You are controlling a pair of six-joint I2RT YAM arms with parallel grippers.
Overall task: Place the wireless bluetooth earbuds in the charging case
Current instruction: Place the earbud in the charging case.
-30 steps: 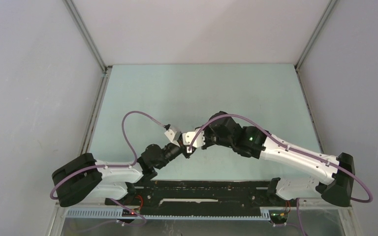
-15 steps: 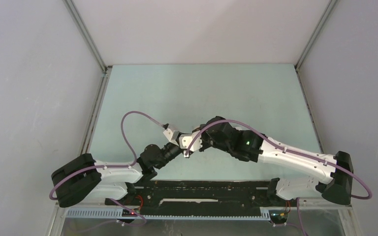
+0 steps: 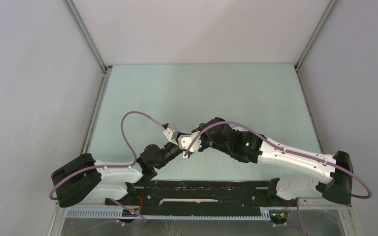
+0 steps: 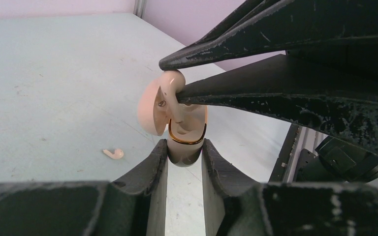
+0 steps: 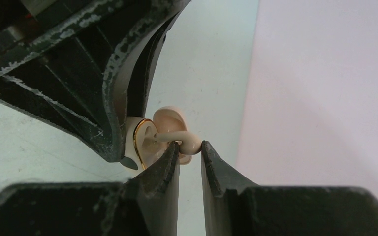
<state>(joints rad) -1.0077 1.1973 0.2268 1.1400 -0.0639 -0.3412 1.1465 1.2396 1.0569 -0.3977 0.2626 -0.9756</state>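
Note:
My left gripper (image 4: pixel 184 152) is shut on a tan charging case (image 4: pixel 187 142) with a gold rim, its lid (image 4: pixel 147 110) hinged open to the left. My right gripper (image 5: pixel 190 150) is shut on a tan earbud (image 5: pixel 184 139) and holds it at the case's open mouth, stem pointing into the case (image 5: pixel 142 142). The same earbud (image 4: pixel 172 93) shows in the left wrist view between the right fingers above the case. A second tan earbud (image 4: pixel 113 154) lies on the table to the left. In the top view both grippers meet at the table's near middle (image 3: pixel 186 147). No white earbuds show.
The pale green table (image 3: pixel 202 93) is enclosed by grey walls with metal corner posts. A black rail (image 3: pixel 202 189) runs along the near edge between the arm bases. Purple cables loop over both arms.
My right arm shifted slightly left and toward the near edge a second ago, then held almost still. The grippers stayed together with the case and earbud between them.

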